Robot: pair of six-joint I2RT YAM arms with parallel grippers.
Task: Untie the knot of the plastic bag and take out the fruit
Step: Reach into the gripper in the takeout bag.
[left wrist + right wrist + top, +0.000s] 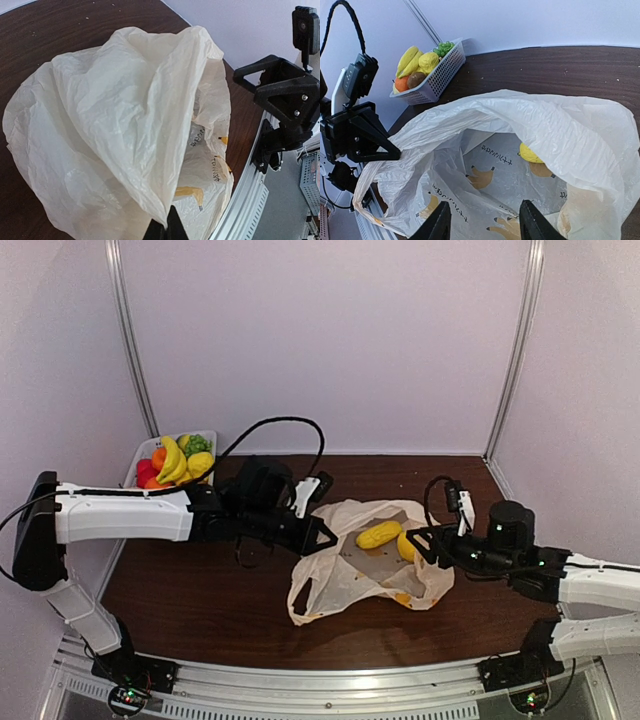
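Near front edge of worktop (200, 600), plastic bag (340, 585) lies crumpled, mouth gaping, one handle loop toward front. Left tool (167, 231) clamped on bag's raised left rim, holding it up. Right tool (487, 227) at bag's right side, fingers apart over open mouth. Yellow fruit (378, 535) lies inside bag, second yellow piece (405, 546) just beside right tool. Far left corner: white basket (442, 75) with bananas (410, 60), grapes (444, 47), other fruit.

Left arm stretches rightward, low, its left gripper (166, 227) pinched tight on the plastic bag (125, 125); right arm reaches leftward, the right gripper (485, 225) spread apart.
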